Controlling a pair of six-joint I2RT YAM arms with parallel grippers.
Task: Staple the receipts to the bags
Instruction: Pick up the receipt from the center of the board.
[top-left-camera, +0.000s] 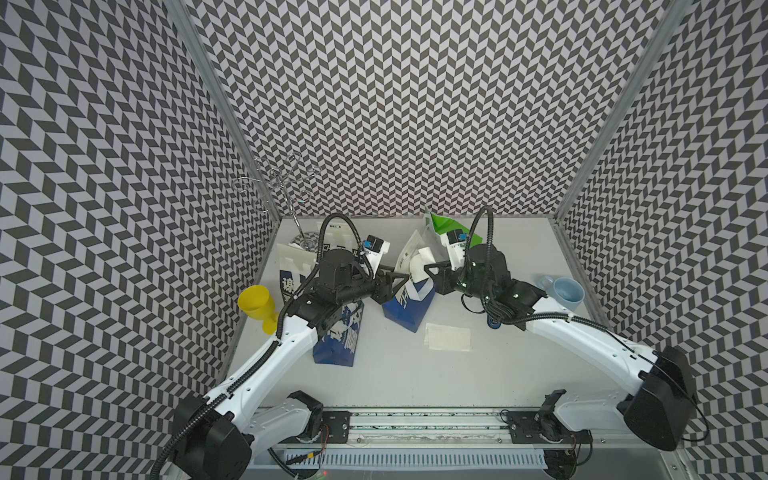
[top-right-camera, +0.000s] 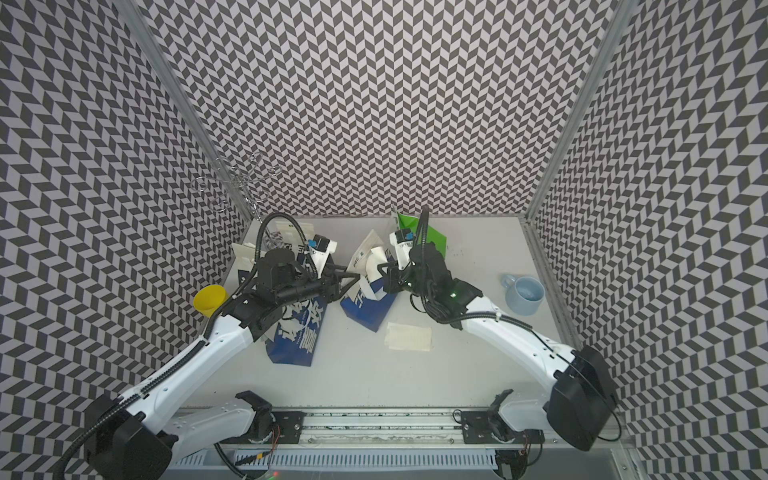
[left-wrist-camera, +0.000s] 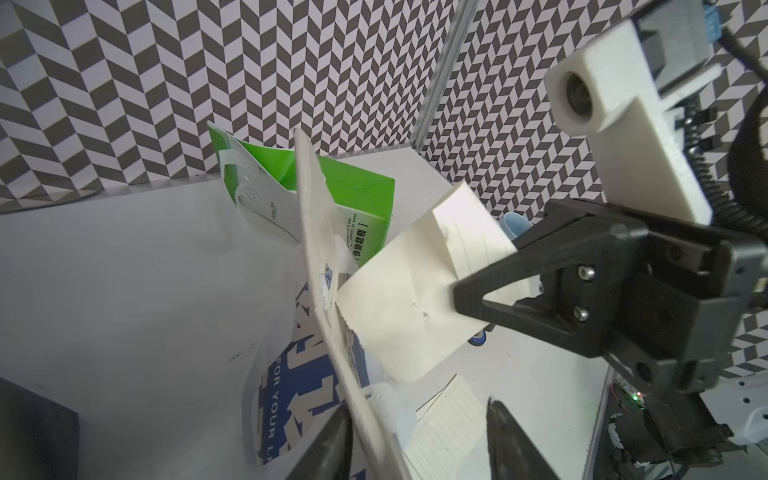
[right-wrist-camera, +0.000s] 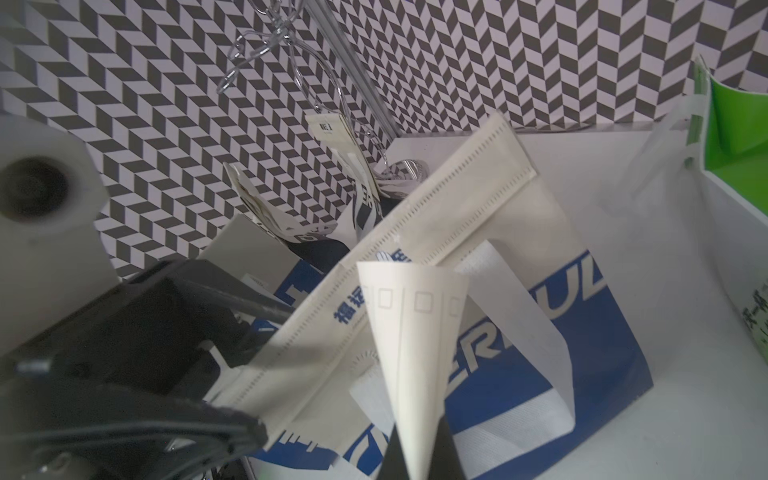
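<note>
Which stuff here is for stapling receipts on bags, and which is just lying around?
For the job:
blue bags
green bag
receipt pinched in the right gripper
loose receipts on the table

Just lying about:
yellow cup
blue mug
wire stand

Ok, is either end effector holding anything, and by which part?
The right end effector is shut on a receipt, pinching one edge. The left end effector stands open astride the rim of the blue bag, gripping nothing.
</note>
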